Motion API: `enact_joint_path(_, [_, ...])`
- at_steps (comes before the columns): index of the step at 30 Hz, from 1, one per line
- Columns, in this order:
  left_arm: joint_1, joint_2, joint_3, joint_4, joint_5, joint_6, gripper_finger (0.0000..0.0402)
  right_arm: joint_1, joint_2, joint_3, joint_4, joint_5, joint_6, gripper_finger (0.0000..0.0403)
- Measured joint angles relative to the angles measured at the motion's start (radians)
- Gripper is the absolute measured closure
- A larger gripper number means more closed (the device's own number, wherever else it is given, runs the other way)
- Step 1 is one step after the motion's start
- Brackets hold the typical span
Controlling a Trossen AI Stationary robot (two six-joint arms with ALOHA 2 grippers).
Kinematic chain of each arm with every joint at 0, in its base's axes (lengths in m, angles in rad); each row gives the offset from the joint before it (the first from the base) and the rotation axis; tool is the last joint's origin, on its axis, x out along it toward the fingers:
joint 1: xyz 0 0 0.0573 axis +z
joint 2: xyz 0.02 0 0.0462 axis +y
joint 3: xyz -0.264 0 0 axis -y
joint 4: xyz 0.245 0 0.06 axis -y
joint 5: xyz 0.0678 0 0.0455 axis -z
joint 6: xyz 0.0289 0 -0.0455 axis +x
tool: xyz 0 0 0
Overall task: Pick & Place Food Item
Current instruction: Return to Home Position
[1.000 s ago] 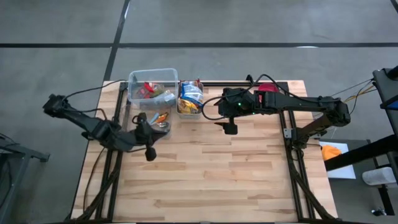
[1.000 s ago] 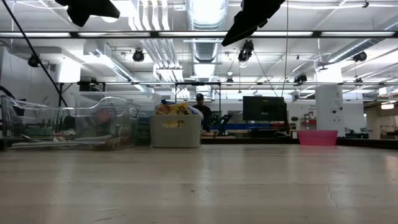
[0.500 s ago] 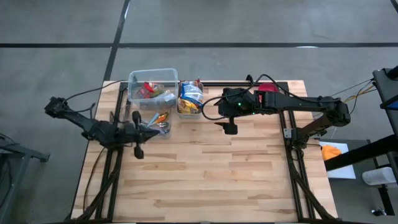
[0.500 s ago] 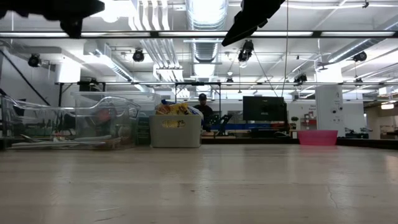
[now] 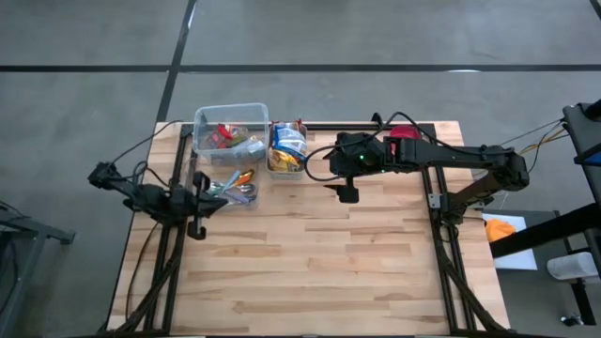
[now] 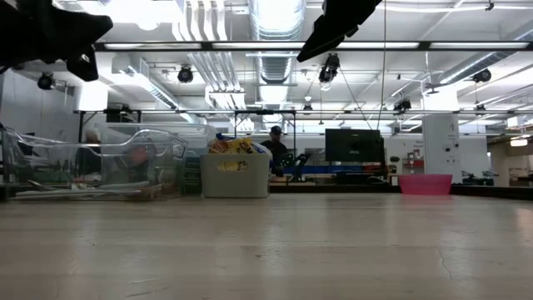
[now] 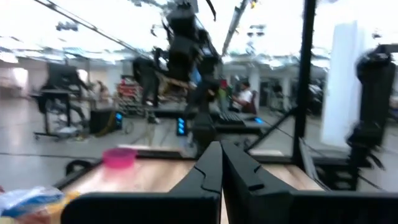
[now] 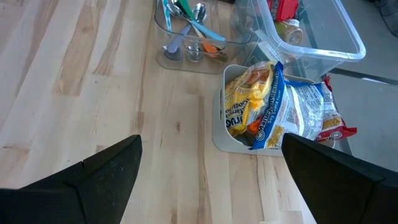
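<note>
Spoons (image 5: pixel 241 179) sit in the transparent bin (image 5: pixel 222 195) beside the pinched-together left tool (image 7: pixel 219 147); right tool (image 5: pixel 347 195) spread wide.

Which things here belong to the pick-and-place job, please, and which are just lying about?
Job:
- transparent bin holding spoons
- clear tub of food items
- small bin of snack bags
- left gripper, shut
- right gripper, open

Lying about, on or beyond the table:
- pink tub
- monitor
- person

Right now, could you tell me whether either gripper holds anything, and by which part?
Nothing is held: the left gripper is shut empty, the right gripper open and empty.
</note>
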Motion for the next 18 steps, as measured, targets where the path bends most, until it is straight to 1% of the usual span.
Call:
enact_joint_path(6, [-0.003, -0.002, -0.001, -0.137, 0.109, -0.060, 0.0401, 0.000, 0.000, 0.000, -0.001, 0.000, -0.003, 0.0018])
enact_joint_path(10, [-0.003, -0.002, -0.001, -0.205, 0.092, -0.116, 0.0401, 0.000, 0.000, 0.000, -0.001, 0.000, -0.002, 0.0018])
enact_joint_path(13, [-0.003, 0.003, -0.001, -0.206, 0.091, -0.147, 0.0401, 0.000, 0.000, 0.000, -0.001, 0.000, -0.002, 0.0018])
enact_joint_path(18, [-0.003, 0.003, -0.001, -0.208, 0.091, -0.151, 0.0401, 0.000, 0.000, 0.000, -0.001, 0.000, 0.000, 0.0018])
